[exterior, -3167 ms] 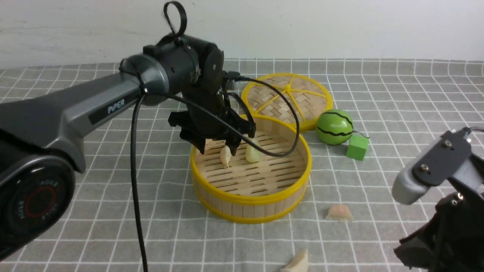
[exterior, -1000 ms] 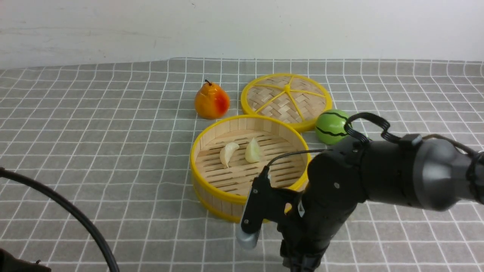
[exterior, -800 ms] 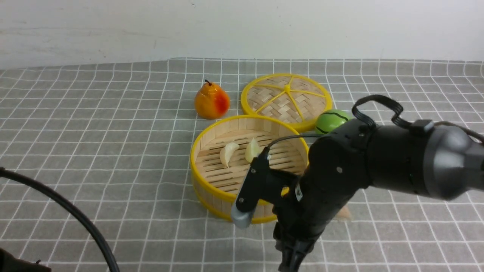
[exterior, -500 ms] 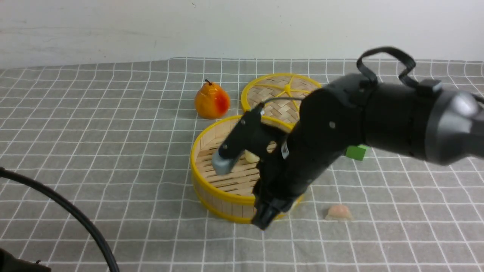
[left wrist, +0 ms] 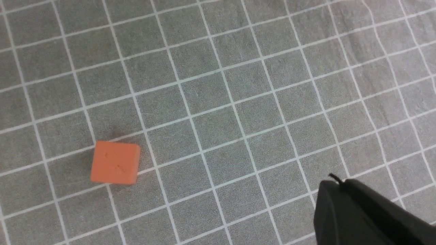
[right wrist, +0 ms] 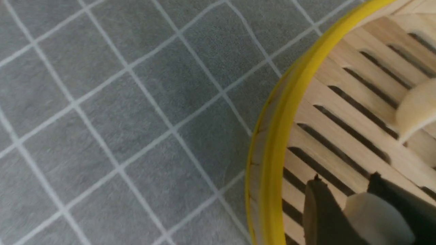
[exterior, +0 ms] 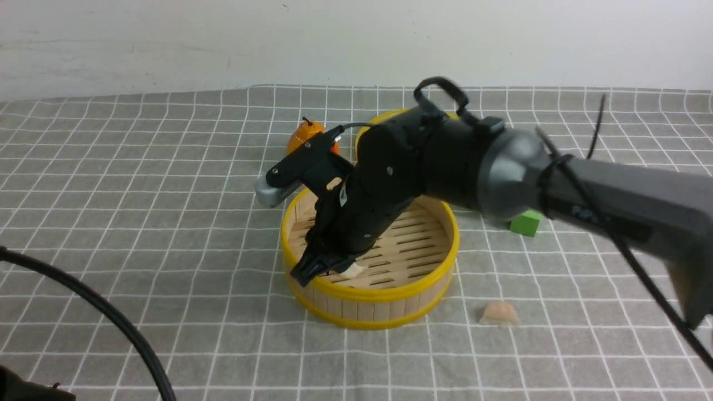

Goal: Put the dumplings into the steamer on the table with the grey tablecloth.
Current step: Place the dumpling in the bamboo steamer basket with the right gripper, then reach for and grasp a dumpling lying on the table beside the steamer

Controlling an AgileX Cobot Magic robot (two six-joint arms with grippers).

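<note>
- Right gripper (exterior: 320, 270) pinches a dumpling (exterior: 352, 272) just above the steamer (exterior: 384, 294) floor!
- Left gripper (left wrist: 344, 207) is closed tight over the grey tablecloth (left wrist: 218, 102).
- 1 pinkish dumpling (exterior: 500, 313) lies on the cloth near the steamer.

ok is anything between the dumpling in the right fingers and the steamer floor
Nothing visible. The right fingers hold the dumpling just inside the rim of the steamer, over bare slats; another dumpling lies farther in on the floor, clear of the spot below.
</note>
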